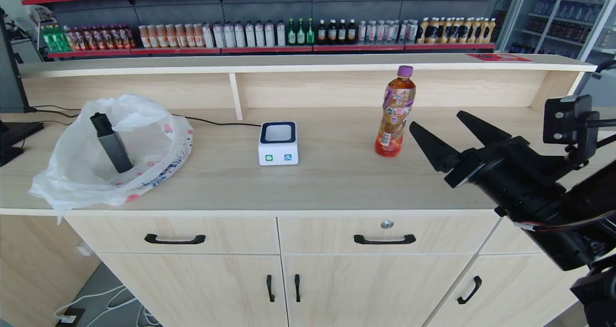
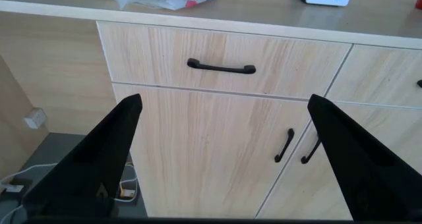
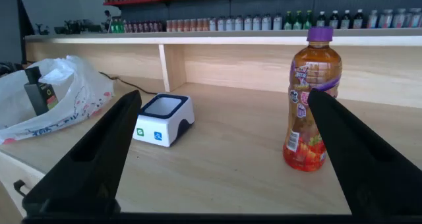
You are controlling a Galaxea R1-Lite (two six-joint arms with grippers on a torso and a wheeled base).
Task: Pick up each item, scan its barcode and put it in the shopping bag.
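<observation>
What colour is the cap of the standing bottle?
Purple. The cap shows best in the right wrist view.

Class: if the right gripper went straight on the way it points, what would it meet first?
Most likely the purple-capped drink bottle, upright on the counter ahead of the right gripper, though nearer one jaw; depth is uncertain.

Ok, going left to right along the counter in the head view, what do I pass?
shopping bag, with a dark grey item standing inside it → scanner → bottle → right hand, open, just right of the bottle.
</observation>
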